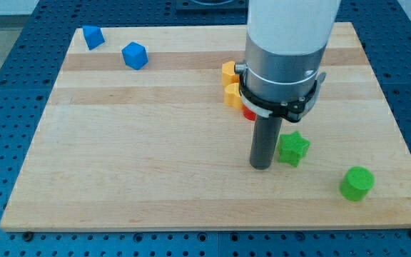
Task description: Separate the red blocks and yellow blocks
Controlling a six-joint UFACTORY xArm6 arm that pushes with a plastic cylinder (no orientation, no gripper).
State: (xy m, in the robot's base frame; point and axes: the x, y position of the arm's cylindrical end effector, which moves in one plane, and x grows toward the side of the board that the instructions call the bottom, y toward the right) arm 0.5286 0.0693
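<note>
Two yellow blocks sit close together near the board's middle top: one (227,71) above, one (232,95) below, both partly hidden by the arm. A red block (249,113) shows only as a sliver just right of and below the lower yellow block, touching or nearly touching it; its shape cannot be made out. My tip (260,166) rests on the board below the red block, clearly apart from it, and just left of a green star block (292,148).
A green cylinder (356,183) stands at the lower right. Two blue blocks lie at the upper left: one (93,36) near the corner, one (135,55) to its right. The wooden board (120,157) ends on a blue perforated table.
</note>
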